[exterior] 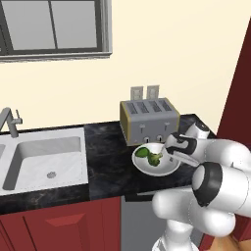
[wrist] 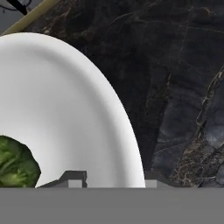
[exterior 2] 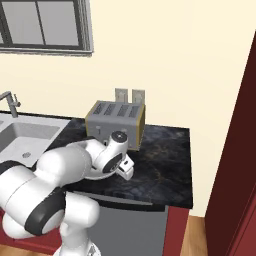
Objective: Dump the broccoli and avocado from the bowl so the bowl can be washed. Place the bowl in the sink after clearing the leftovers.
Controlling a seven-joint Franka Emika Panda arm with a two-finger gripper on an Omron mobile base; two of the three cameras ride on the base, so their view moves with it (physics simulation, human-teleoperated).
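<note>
So we're basically at the start: the broccoli [exterior: 156, 159] and avocado [exterior: 142, 152] sit in the bowl [exterior: 166, 168] on the tabletop [exterior: 108, 162], right under our gripper [exterior: 172, 148]. It's open, not yet gripping the rim. Dumping's not done, and the sink [exterior: 73, 169] is well off to the left of the bowl.

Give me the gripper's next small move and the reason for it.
Probably ease down and close on the bowl's near rim. The gripper sits at that edge, the rim lies by its fingertips in the hand view, and the broccoli and avocado are in the bowl.
</note>
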